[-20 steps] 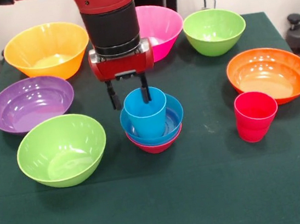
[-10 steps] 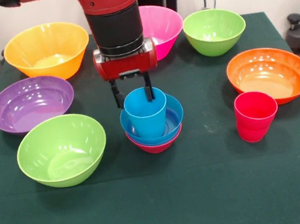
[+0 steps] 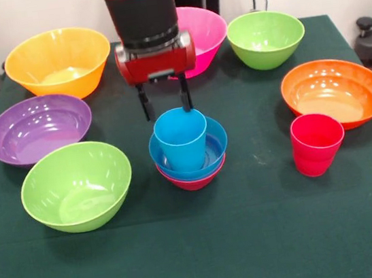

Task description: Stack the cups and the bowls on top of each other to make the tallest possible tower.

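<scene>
Fingers point(image 3: 167, 105) have risen clear of the blue cup point(image 3: 182, 138), spread apart, empty; arm cropped above.

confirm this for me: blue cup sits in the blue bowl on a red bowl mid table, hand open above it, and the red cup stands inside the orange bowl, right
Not quite. In the front view the red cup stands on the table in front of the orange bowl, not inside it. The rest holds: the blue cup sits in the blue bowl on the red bowl, with the hand open above it.
</scene>
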### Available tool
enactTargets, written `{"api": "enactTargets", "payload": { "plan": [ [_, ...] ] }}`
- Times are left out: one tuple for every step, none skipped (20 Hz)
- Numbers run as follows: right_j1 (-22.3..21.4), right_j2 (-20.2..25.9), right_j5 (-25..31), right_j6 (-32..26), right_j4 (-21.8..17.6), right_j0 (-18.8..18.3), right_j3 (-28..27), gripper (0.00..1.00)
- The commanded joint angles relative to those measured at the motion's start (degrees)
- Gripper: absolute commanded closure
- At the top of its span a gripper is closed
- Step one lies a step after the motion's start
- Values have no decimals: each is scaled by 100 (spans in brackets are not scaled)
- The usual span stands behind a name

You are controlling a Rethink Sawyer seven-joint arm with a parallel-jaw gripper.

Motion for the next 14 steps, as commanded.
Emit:
{"api": "enactTargets", "payload": {
  "plan": [
    [-916,341,736,-788,464,-74,615,0],
    [-1023,374,842,-784,577,-57,625,0],
    [-1039,370,928,-781,633,-9,564,0],
    [-1127,373,1060,-769,730,44,528,0],
    [-1162,363,1149,-765,789,92,471,0],
    [-1249,355,1259,-747,870,146,418,0],
    [-1335,359,1287,-750,927,146,451,0],
    [-1417,348,1385,-753,982,185,388,0],
    [-1577,381,1389,-765,1061,133,514,0],
    [-1665,392,1468,-772,1122,145,480,0],
    [-1848,435,1443,-777,1211,75,654,0],
    [-1939,453,1519,-767,1286,81,651,0],
    [-2047,487,1579,-782,1369,59,687,0],
    [-2136,497,1684,-783,1447,72,683,0]
  ]
}}
